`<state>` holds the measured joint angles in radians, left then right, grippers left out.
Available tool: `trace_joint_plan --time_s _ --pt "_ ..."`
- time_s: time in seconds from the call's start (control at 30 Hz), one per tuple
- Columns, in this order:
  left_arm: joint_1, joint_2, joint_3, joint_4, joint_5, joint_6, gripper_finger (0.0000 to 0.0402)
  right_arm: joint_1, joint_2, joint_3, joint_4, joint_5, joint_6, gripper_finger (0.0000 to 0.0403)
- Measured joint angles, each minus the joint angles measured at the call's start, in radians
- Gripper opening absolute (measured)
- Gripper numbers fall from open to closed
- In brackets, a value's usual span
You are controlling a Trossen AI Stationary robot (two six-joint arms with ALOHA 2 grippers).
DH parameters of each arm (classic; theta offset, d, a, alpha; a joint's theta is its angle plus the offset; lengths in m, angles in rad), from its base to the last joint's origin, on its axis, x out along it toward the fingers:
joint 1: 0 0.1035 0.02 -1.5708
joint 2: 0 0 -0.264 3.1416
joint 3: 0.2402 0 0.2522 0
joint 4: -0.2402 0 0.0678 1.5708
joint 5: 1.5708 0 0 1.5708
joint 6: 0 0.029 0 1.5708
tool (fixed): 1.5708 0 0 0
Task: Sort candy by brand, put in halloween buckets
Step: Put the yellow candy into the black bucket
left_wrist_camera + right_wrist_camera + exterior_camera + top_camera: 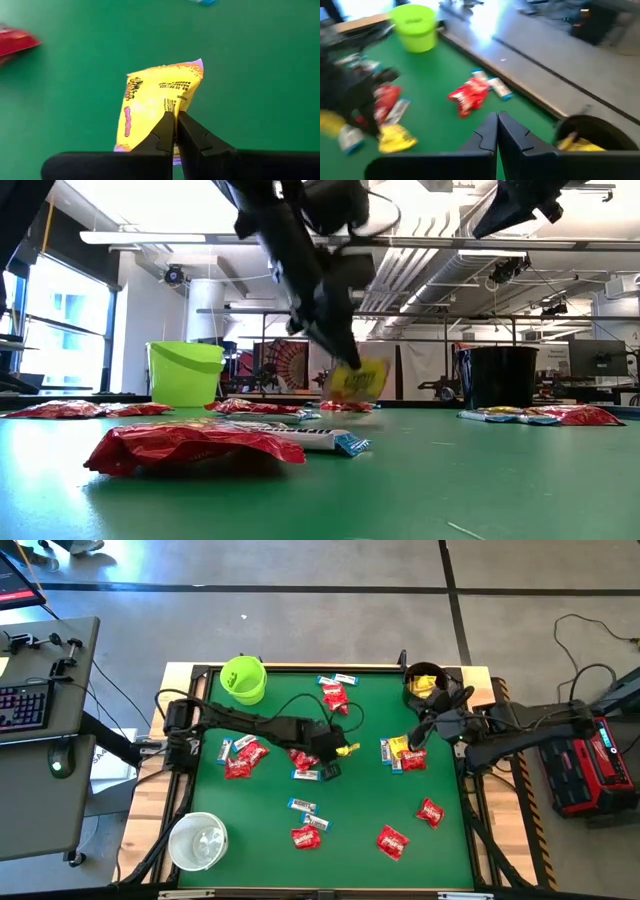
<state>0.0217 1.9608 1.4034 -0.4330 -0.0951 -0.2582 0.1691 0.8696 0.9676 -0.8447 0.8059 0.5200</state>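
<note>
My left gripper (338,748) is over the middle of the green table, shut on a yellow candy packet (160,95). In the low view that packet (357,380) hangs just above the table. My right gripper (497,122) is shut on nothing and hovers off the table near the black bucket (425,683), which holds yellow packets (577,145). The lime green bucket (243,678) stands at the far edge, and the white bucket (198,840) stands at the near left corner. Red packets (392,840) and white-and-blue bars (302,806) lie flat on the table. My left gripper pinches the yellow packet between its two fingers at one edge (167,107). The fingers (335,340) slant downward from the table's left. The packet is lifted clear of the table and hangs tilted below the fingertips.
A small heap of one yellow packet, one red packet and bars (402,753) lies below my right arm. More red packets and bars (240,755) sit under my left arm. The table's raised rim (330,667) runs along the far side. A desk with a keyboard (25,705) stands to the left.
</note>
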Motion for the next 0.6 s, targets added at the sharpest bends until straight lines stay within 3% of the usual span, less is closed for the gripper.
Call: trace_joint_plan --time_s 0.3,0.6 --pt "0.059 -0.092 0.001 0.129 0.350 -0.105 0.0001 0.078 0.054 0.000 0.109 -0.351 -0.052 0.0018" --pt "0.084 -0.098 0.001 0.341 0.604 -0.226 0.0001 0.097 0.178 0.000 0.337 -0.517 -0.142 0.0134"
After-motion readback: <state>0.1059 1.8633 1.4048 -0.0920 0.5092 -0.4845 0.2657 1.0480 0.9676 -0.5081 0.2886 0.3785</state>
